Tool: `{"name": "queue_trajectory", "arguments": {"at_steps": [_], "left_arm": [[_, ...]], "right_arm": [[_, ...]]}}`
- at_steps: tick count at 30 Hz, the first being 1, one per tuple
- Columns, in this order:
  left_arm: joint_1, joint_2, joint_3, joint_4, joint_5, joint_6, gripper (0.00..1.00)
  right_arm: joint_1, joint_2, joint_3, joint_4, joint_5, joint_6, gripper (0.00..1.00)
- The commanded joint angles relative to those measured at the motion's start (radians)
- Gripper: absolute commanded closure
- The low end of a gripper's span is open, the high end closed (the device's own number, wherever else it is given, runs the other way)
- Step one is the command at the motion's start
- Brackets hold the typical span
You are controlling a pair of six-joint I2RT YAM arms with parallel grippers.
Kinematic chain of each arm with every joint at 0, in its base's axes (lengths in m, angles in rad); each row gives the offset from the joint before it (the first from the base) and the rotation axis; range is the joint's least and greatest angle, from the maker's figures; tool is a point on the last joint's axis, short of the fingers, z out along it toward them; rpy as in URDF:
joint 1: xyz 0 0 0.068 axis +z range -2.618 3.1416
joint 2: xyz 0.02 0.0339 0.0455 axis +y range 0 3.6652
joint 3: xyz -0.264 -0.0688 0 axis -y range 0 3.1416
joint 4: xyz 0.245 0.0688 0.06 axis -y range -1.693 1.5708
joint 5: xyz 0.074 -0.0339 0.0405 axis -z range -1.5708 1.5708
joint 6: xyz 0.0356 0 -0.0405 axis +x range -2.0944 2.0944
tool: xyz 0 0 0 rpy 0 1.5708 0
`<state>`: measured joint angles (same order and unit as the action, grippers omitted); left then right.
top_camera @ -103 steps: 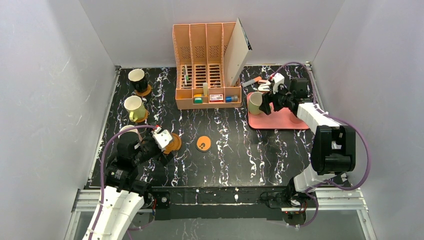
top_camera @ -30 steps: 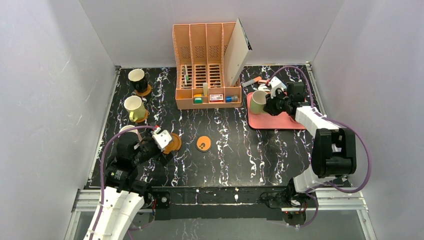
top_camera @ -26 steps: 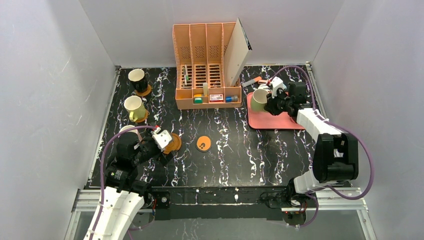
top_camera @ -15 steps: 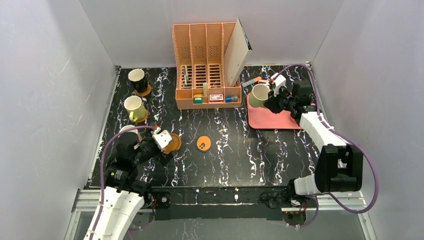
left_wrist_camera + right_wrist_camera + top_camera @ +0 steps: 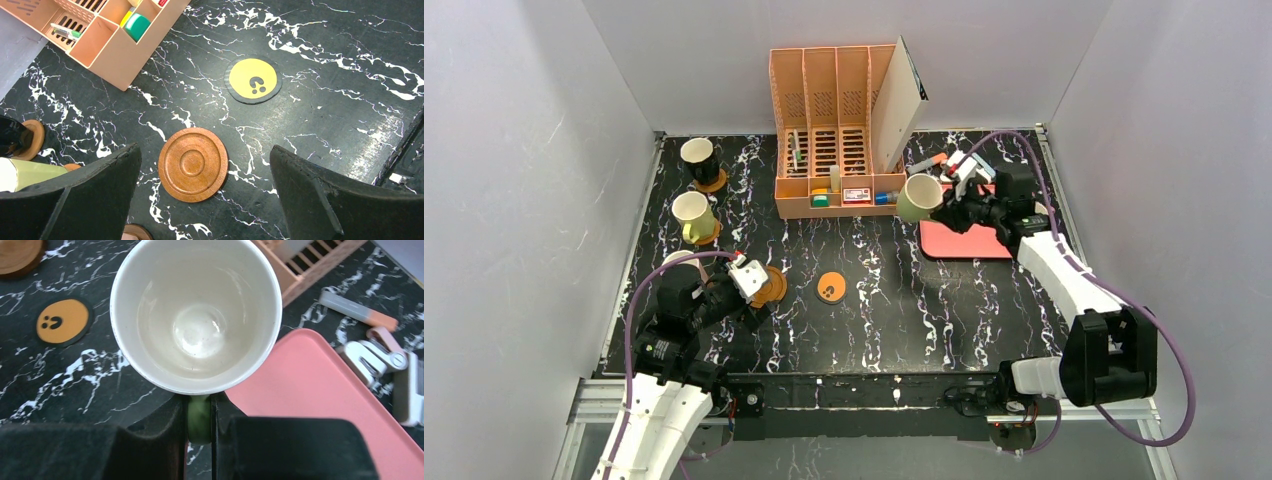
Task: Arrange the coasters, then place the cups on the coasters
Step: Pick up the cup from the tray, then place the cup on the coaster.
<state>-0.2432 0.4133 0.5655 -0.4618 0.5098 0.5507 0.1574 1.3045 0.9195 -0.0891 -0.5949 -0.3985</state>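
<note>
4 cups (image 5: 698, 153) from above, 2 bare coasters (image 5: 193, 164), green cup (image 5: 195, 315) pinched by handle in right gripper (image 5: 200, 412), left gripper (image 5: 203, 155) wide open, empty, cup's bottom seen only by right wrist

The overhead view looks down from behind the near edge over the whole tabletop (image 5: 904, 310). The left wrist view looks steeply down, close, between its own fingers (image 5: 75, 200) at the ringed coaster (image 5: 193, 164). The right wrist view stares into a cup (image 5: 200, 315) from very near. All three share the orange marked coaster (image 5: 831, 287).
</note>
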Motion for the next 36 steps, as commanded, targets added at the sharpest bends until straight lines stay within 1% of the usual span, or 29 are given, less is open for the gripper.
{"name": "queue_trajectory", "arguments": {"at_steps": [1, 7, 20, 23, 27, 32, 36], "left_arm": [[0.007, 0.005, -0.003, -0.018, 0.019, 0.008, 0.02], [0.008, 0.006, -0.004, -0.018, 0.018, 0.009, 0.02], [0.008, 0.013, -0.002, -0.018, 0.016, 0.013, 0.02], [0.008, 0.020, 0.001, -0.017, 0.019, 0.010, 0.02], [0.008, 0.050, 0.012, -0.008, 0.012, 0.001, 0.02], [0.009, 0.094, 0.018, 0.057, -0.065, -0.072, 0.02], [0.009, 0.122, 0.007, 0.162, -0.219, -0.196, 0.02]], "right_arm": [[0.085, -0.009, 0.037, 0.034, -0.042, -0.038, 0.99], [0.166, 0.025, 0.071, -0.010, -0.044, -0.040, 0.99], [0.244, 0.021, 0.075, 0.002, -0.085, 0.013, 0.99], [0.295, 0.037, 0.085, 0.006, -0.055, 0.017, 0.99], [0.385, 0.079, 0.142, -0.028, 0.008, 0.009, 0.99], [0.463, 0.146, 0.225, -0.063, 0.063, 0.006, 0.99], [0.515, 0.226, 0.304, -0.090, 0.104, 0.008, 0.99]]}}
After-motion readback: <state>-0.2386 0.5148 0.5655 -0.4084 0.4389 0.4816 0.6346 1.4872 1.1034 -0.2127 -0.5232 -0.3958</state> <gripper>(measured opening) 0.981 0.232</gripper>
